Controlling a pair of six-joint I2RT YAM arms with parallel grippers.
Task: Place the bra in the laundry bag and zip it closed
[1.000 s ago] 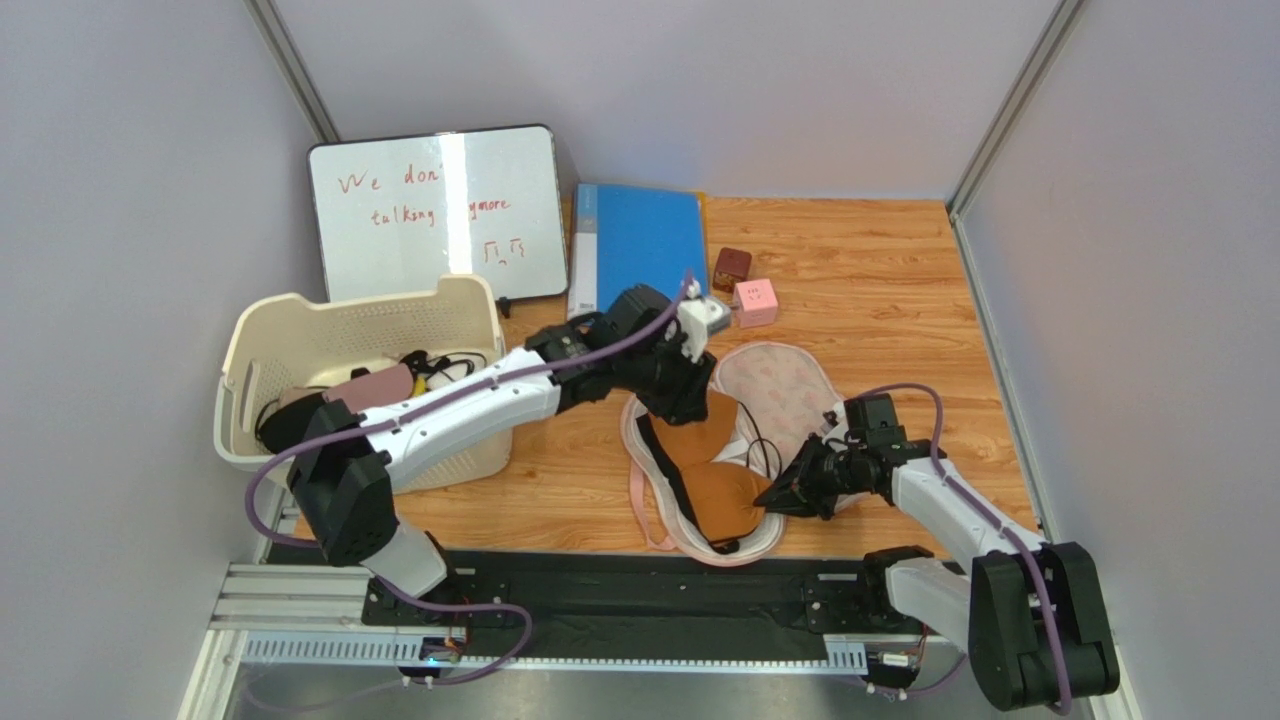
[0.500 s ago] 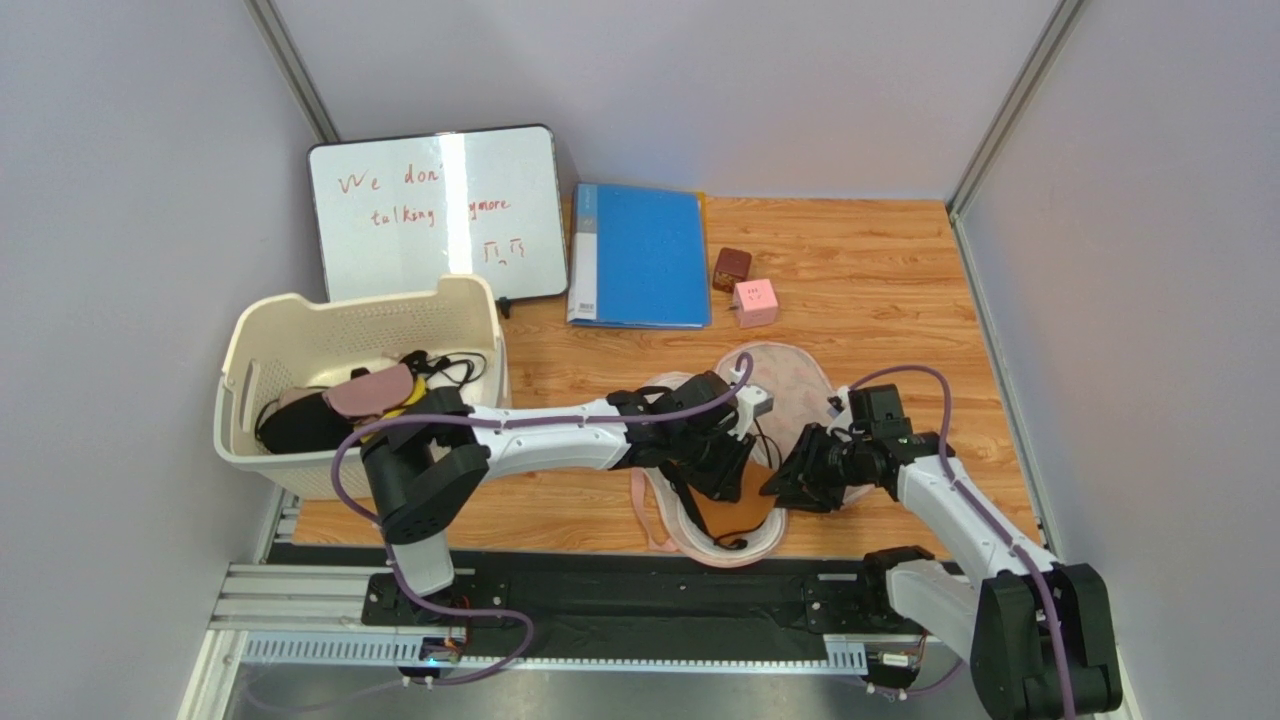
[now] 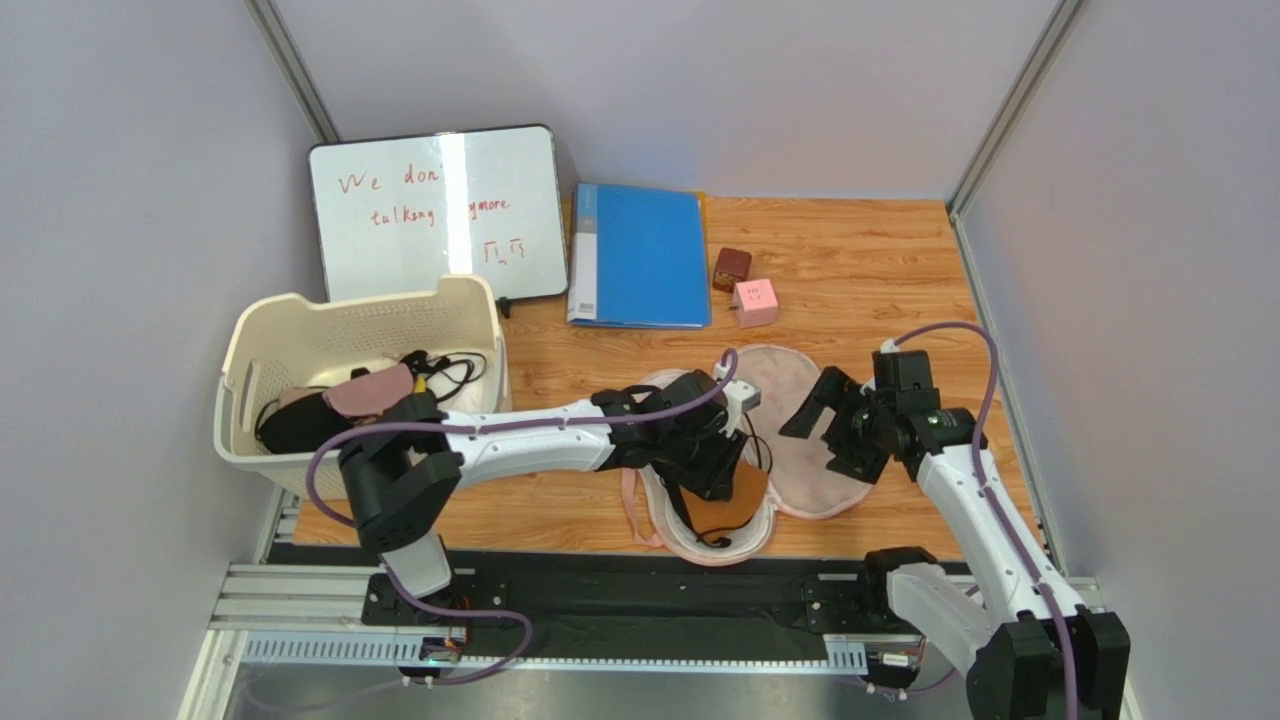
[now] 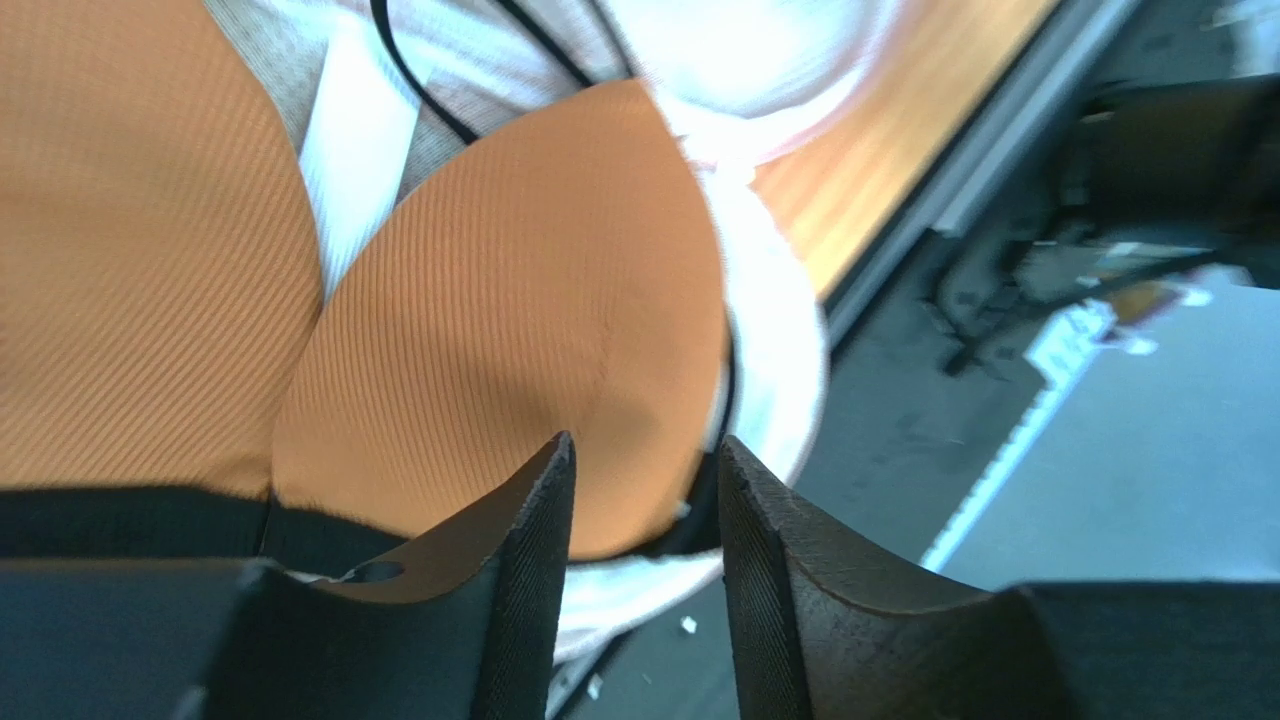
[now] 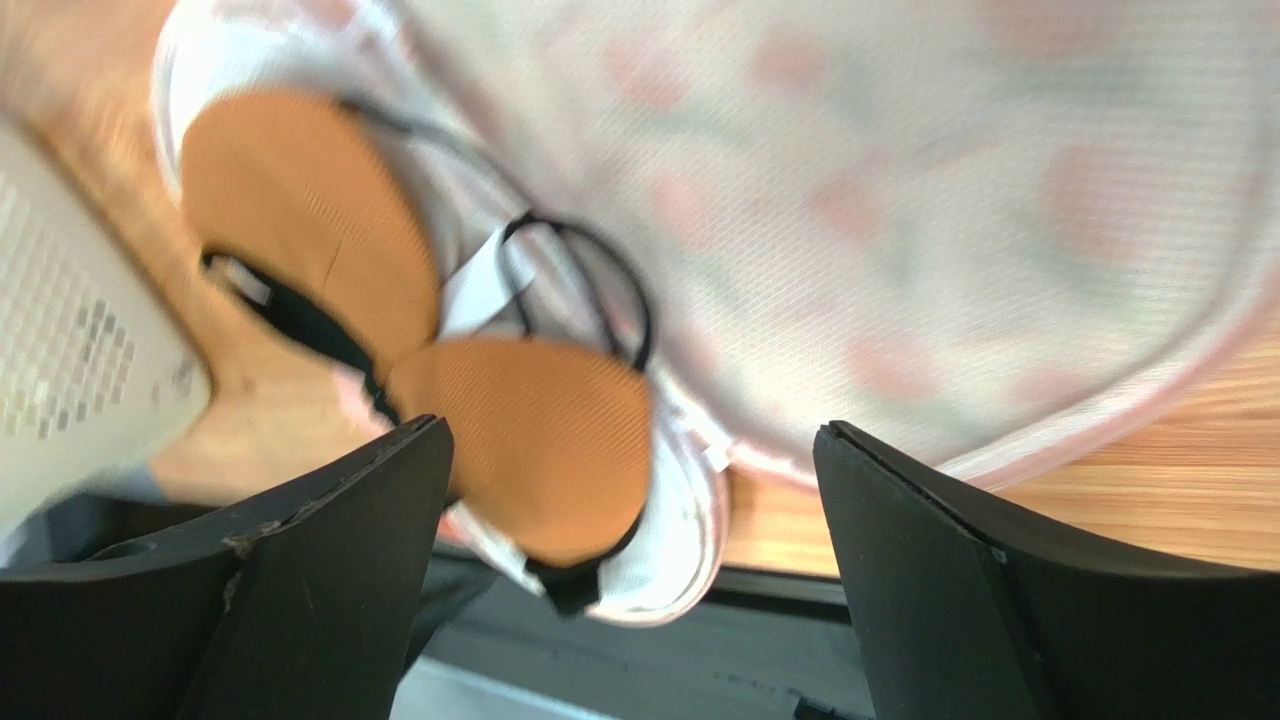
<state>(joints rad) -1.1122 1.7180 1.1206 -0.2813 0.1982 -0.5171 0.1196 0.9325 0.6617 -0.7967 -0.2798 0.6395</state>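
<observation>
Top external: right jaws, spread, have lifted off laundry bag [image 3: 813,462]; left jaws narrowly parted over bra [image 3: 738,485].

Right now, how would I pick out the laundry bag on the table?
On the wooden table, look in front of the blue folder, toward the near edge. The laundry bag is the flat, peanut-shaped pouch lying open, pink-edged, with the orange bra in one half; the cream basket at left is tall and rigid.

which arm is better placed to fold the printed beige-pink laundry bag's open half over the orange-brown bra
Probably right: the right gripper, wide open, hangs over the open flap of the printed beige-pink laundry bag; the left gripper is low over the orange-brown bra.
</observation>
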